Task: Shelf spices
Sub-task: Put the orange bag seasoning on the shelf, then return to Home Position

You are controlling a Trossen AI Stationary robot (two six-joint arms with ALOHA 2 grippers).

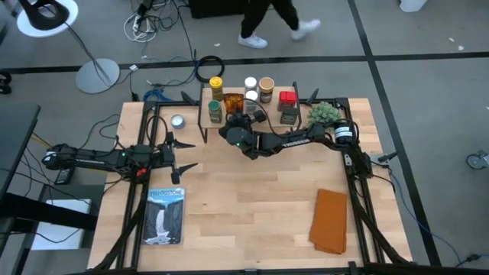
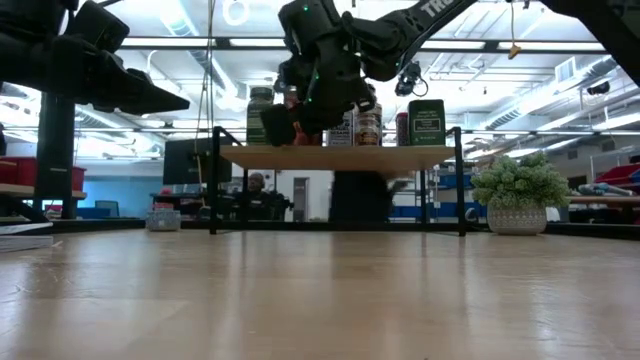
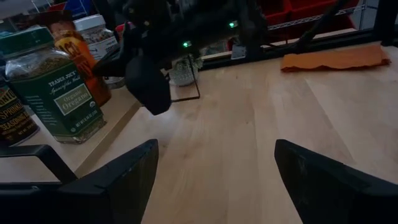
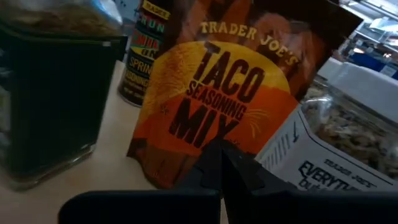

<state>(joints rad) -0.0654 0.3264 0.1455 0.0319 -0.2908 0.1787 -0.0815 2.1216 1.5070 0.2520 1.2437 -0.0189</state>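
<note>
Starting at the left, our left gripper (image 1: 186, 155) hovers over bare tabletop (image 1: 252, 206), fingers spread wide and holding nothing. Next comes the shelf (image 1: 205, 116) at the far edge, carrying the spices (image 1: 216, 84). Our right gripper (image 1: 237, 122) reaches over the shelf's front, fingers pressed together at the foot of the orange taco seasoning packet (image 4: 217, 93); we cannot tell whether they pinch it. The arm leaves the jars behind mostly in view.

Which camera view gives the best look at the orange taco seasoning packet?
The right wrist view: the packet fills the picture and its label is readable, just beyond the shut right gripper. The high view shows only an orange patch on the shelf. In the left wrist view and the low view it is mostly hidden.
</note>
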